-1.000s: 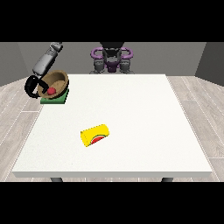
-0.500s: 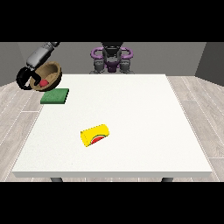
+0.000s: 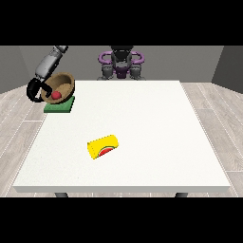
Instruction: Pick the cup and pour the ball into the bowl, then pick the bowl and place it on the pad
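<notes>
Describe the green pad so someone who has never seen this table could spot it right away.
Start at the big white table and go to its far corner at the view's left. The green pad lies flat there, a small square under the tilted brown bowl. It is the only green thing; the yellow cup lies mid-table.

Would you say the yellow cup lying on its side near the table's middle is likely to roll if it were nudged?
Probably: the yellow cup lies on its side on the table, on its curved wall. Being tapered, it would likely roll in an arc. It looks rigid, so it should not deform.
</notes>
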Controlling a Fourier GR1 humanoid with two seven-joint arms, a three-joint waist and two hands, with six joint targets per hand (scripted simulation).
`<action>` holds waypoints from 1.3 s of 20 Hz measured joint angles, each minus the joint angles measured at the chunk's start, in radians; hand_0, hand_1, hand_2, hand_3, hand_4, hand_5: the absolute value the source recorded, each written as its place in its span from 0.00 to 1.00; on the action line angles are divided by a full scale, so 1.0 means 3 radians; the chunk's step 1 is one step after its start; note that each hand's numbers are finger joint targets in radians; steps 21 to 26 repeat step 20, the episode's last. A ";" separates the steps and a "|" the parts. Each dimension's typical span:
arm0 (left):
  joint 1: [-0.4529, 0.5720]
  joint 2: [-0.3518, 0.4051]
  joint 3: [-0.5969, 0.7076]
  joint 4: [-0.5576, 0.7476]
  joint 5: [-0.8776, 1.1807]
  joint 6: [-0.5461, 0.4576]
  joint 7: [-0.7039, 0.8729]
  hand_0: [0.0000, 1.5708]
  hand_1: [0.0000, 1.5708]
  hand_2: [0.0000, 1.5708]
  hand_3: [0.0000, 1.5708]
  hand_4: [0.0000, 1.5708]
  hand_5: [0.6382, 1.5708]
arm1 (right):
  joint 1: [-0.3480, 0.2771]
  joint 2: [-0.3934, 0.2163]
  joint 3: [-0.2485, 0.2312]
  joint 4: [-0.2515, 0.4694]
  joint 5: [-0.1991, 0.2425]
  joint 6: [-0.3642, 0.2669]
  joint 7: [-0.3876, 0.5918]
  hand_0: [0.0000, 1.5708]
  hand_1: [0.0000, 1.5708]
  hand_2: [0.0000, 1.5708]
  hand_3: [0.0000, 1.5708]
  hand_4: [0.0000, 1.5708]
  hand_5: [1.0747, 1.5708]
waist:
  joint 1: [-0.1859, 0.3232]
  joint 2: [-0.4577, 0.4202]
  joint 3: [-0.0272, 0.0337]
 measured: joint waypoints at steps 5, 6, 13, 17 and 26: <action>0.0059 0.0015 0.0038 -0.0047 0.0028 0.0011 -0.0030 0.00 0.00 0.00 0.00 0.00 0.94 | -0.0001 -0.0045 -0.0189 0.0182 -0.0166 0.0005 0.0106 0.98 0.98 0.97 0.81 0.00 0.99 | 0.0012 0.0049 0.0002; 0.0055 0.0032 0.0047 -0.0080 0.0042 0.0014 -0.0014 0.00 0.00 0.00 0.00 0.00 0.94 | -0.0007 -0.0111 -0.0233 0.0214 -0.0178 -0.0059 0.0114 0.77 0.77 0.81 0.79 0.00 0.98 | 0.0025 0.0073 0.0002; 0.0076 0.0131 0.0136 -0.0247 0.0170 0.0026 0.0070 0.00 0.00 0.00 0.00 0.00 0.94 | -0.0063 -0.0342 -0.0412 0.0374 -0.0273 -0.0144 0.0093 0.44 0.44 0.36 0.61 0.00 0.92 | 0.0060 0.0211 0.0002; 0.0120 0.0136 0.0142 -0.0308 0.0197 0.0055 0.0103 0.00 0.00 0.00 0.00 0.00 0.94 | -0.0119 -0.0426 -0.0435 0.0397 -0.0292 -0.0103 0.0120 0.21 0.21 0.25 0.33 0.00 0.84 | 0.0047 0.0204 0.0001; 0.0176 0.0102 0.0118 -0.0286 0.0191 0.0041 0.0087 0.00 0.00 0.00 0.00 0.00 0.94 | -0.0202 -0.0550 -0.0451 0.0393 -0.0329 0.0015 0.0284 0.09 0.09 0.18 0.24 0.00 0.79 | 0.0029 0.0120 0.0001</action>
